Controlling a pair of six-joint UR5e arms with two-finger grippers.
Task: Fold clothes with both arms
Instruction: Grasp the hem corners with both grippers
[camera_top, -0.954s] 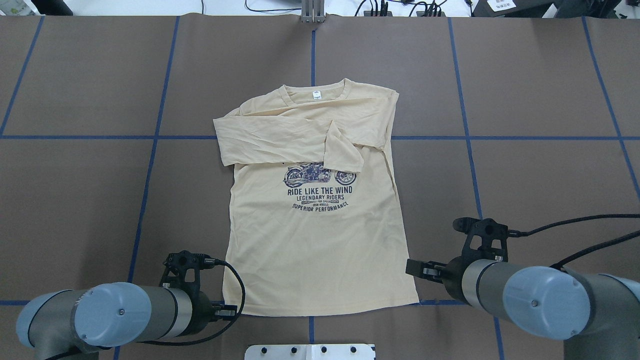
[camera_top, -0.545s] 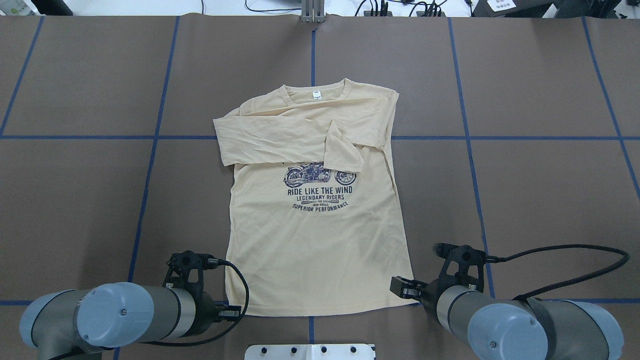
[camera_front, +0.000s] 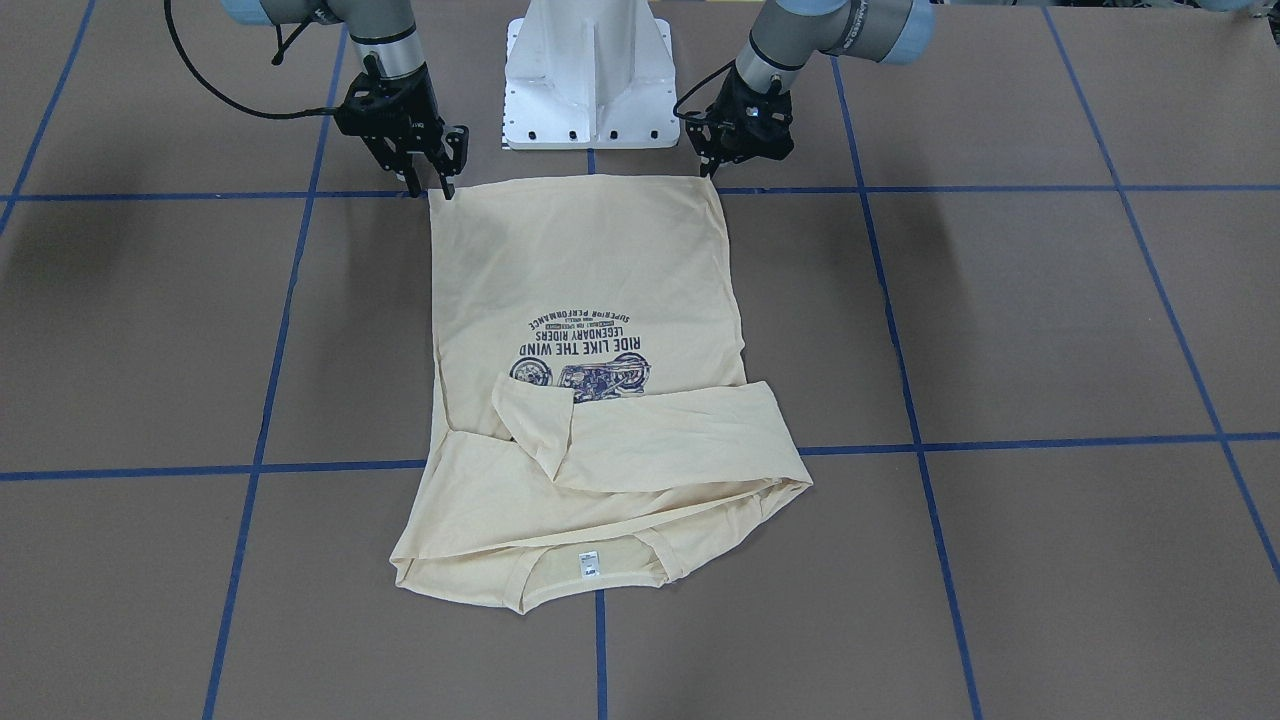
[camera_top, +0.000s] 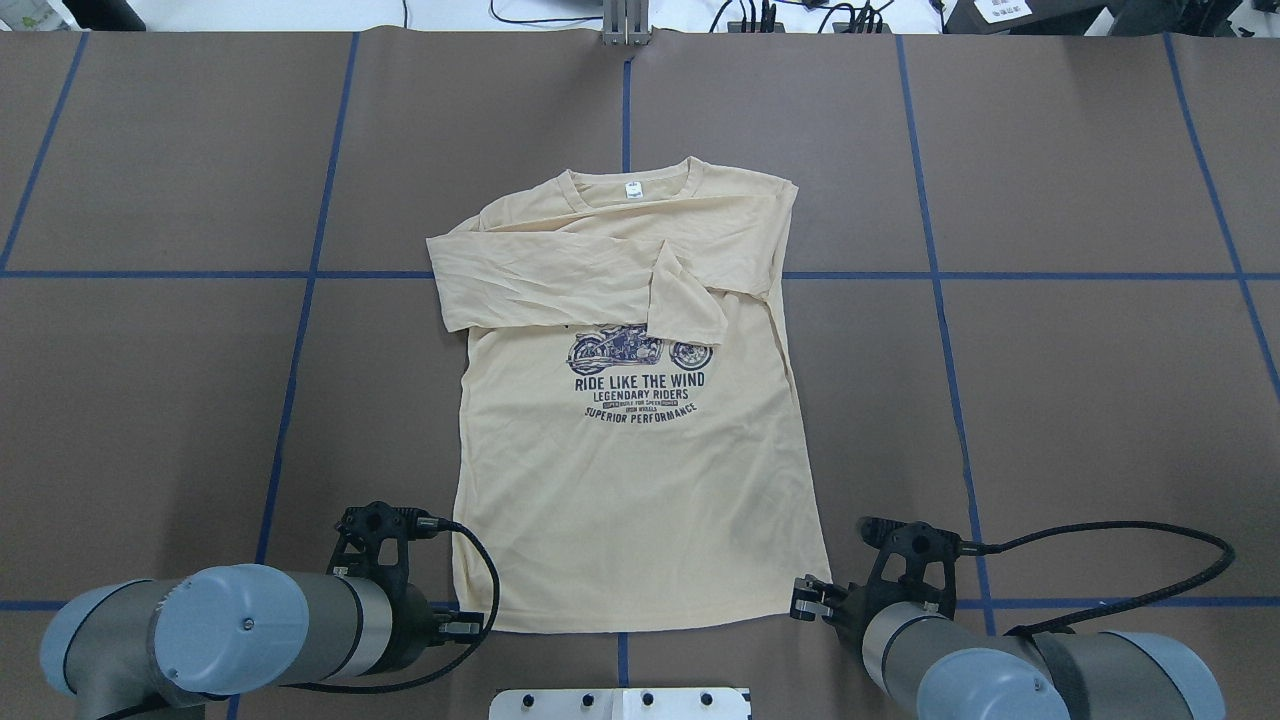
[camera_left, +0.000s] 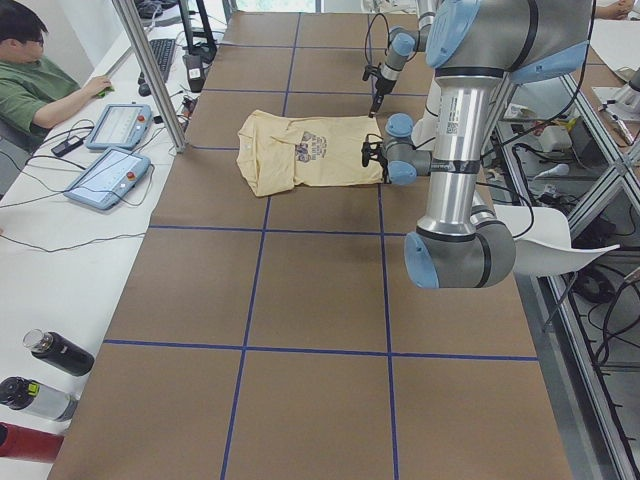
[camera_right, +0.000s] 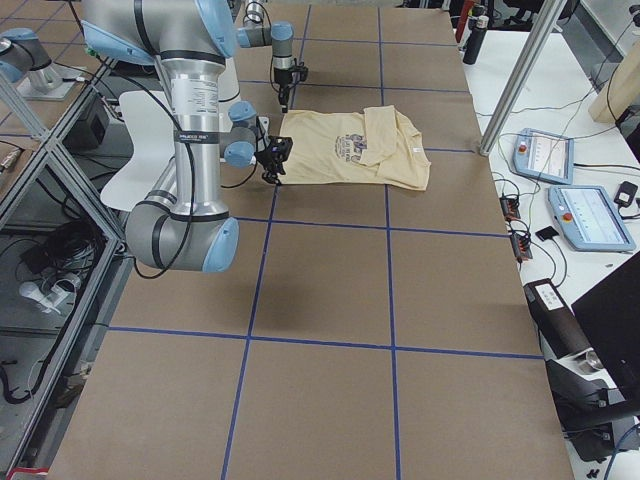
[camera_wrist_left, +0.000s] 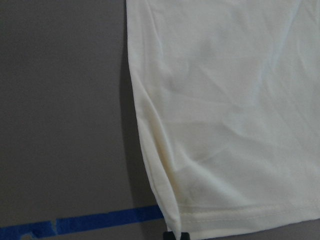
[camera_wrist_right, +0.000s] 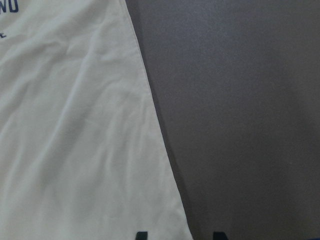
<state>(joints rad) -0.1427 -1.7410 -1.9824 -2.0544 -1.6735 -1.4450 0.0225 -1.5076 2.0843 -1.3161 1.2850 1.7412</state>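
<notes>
Revealing what overhead hides, wrist views show right claw (camera_wrist_right: 179, 235) partly open, left claw (camera_wrist_left: 175, 235) pinching shirt (camera_wrist_left: 225, 100).

Bright even overhead light, soft shadows, wrist views dimmer, perhaps slightly blurred.

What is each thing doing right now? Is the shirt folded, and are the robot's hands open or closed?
shirt: lying flat, print up, body not yet folded.
sleeves: folded across the chest.
left gripper: shut, seemingly pinching one hem corner of the shirt.
right gripper: open, one finger on each side of the other hem corner.
</notes>
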